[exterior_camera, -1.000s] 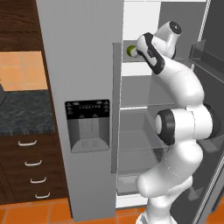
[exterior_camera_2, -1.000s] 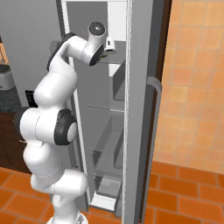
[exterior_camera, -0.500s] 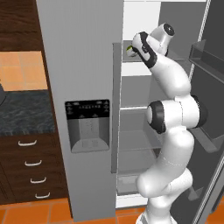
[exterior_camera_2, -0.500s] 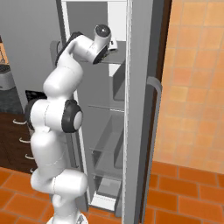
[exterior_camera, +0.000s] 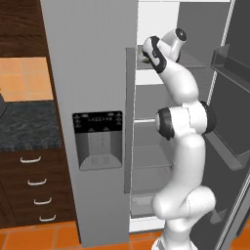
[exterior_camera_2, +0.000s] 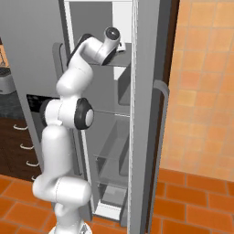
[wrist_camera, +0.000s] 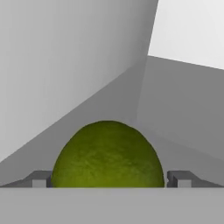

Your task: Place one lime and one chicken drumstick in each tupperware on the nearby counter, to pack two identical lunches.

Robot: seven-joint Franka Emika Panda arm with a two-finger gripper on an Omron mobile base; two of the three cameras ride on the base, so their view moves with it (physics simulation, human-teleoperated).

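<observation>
- Currently the arm (exterior_camera: 183, 146) reaches up into the open fridge (exterior_camera: 88, 97), its hand at the upper shelf (exterior_camera: 195, 63) on the left side of the compartment.
- Gripper (wrist_camera: 107, 179): fingers (wrist_camera: 40, 178) spread wide, one tip on each side of the lime (wrist_camera: 107, 155). The tips sit just beside the fruit; contact cannot be judged. Nothing is clamped or lifted.
- Lime: seen from the hand camera, it rests on the grey shelf floor, near the corner where the left wall meets the back wall. In the left base view a small green patch (exterior_camera: 142, 51) shows at the hand, at the left edge of the upper shelf.
- Fridge door (exterior_camera: 229, 122) stands open on the right; lower shelves visible below the hand.
- Counter (exterior_camera: 27, 127): dark stone top to the left of the fridge, over drawers (exterior_camera: 34, 185) with curved silver handles.
</observation>
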